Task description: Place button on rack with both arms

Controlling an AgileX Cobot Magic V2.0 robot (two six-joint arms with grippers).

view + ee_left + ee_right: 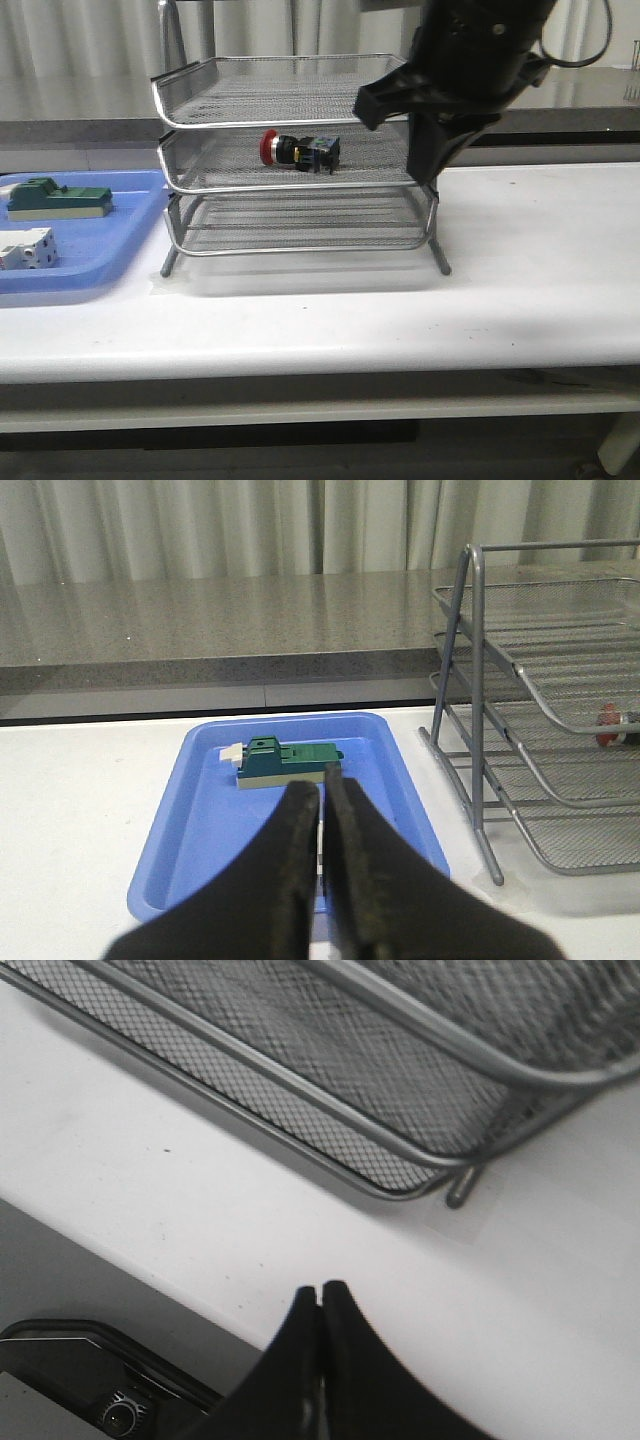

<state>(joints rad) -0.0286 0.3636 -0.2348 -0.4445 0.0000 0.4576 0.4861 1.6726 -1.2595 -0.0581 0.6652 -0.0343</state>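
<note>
One button (298,150) lies on the middle of the rack's (290,160) three tiers — both grippers (322,825) (320,1310) closed, empty.

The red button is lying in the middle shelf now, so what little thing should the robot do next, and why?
Probably just lift the right pincer up and back from the rack. The button already rests on its side on the middle tier, held by neither pincer. Both the right one and the left pincer are shut and empty, so the placing looks done and only clearing away remains.
</note>
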